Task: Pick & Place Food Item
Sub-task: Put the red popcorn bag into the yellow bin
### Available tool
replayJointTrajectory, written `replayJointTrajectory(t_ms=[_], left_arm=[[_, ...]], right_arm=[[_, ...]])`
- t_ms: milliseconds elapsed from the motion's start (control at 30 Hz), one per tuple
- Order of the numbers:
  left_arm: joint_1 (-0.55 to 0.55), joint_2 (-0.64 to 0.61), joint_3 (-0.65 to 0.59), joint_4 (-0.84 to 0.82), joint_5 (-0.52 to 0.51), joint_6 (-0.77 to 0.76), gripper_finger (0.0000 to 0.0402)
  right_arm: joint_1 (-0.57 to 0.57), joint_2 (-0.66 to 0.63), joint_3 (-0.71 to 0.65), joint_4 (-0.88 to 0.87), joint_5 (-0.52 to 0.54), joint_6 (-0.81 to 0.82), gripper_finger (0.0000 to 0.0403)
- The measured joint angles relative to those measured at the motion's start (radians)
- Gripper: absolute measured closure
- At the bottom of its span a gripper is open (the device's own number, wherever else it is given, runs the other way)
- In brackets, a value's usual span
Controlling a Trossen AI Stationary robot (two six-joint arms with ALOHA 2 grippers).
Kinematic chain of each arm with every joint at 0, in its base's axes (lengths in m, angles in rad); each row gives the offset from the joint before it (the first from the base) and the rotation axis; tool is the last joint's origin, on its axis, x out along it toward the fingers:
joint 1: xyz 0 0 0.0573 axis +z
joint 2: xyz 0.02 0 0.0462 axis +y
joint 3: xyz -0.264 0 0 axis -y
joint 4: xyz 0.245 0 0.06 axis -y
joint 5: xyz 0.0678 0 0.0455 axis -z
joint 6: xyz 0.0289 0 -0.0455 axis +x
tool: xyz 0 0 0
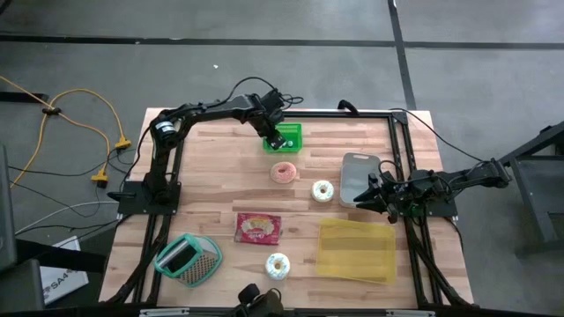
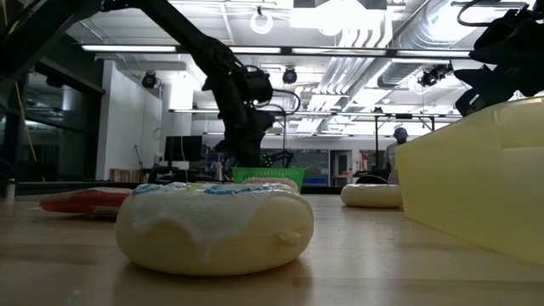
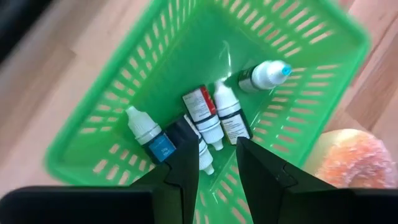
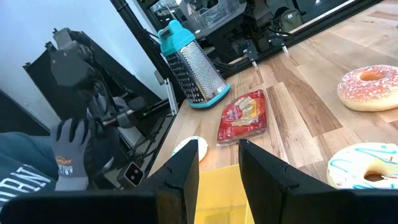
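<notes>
— Wooden table [image 1: 220, 167], upper middle of the overhead frame: green basket [image 1: 285, 137] under the left gripper [image 1: 276, 139], fingers [image 3: 186, 165] parted, holding nothing, above small bottles [image 3: 214, 118].
— Pink donut [image 1: 284, 173] just below the basket. Right gripper [image 1: 372, 195] at right edge, fingers slightly apart, empty.

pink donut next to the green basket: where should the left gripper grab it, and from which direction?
Probably from straight above. The pink donut lies flat on the table, hole up, just beside the green basket. I'd put one finger in the hole and one outside the ring, on the side away from the basket, where there is room. The left gripper hangs open over the basket.
</notes>
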Motion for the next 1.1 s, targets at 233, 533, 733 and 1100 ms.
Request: replayJointTrajectory(t_ms=[233, 533, 733, 1100], left_arm=[[0.002, -0.083, 0.053, -0.077, -0.060, 0.044, 0.0298], [-0.060, -0.167, 0.057, -0.146, -0.153, 0.081, 0.0298], [-0.110, -0.177, 0.057, -0.161, -0.163, 0.081, 0.0298], [-0.229, -0.183, 0.056, -0.184, -0.163, 0.088, 0.0298]], right_arm=[[0.000, 0.000, 0.000, 0.000, 0.000, 0.000, 0.0302], [0.000, 0.000, 0.000, 0.000, 0.000, 0.000, 0.0302], [0.000, 0.000, 0.000, 0.000, 0.000, 0.000, 0.0302], [0.000, 0.000, 0.000, 0.000, 0.000, 0.000, 0.0302]])
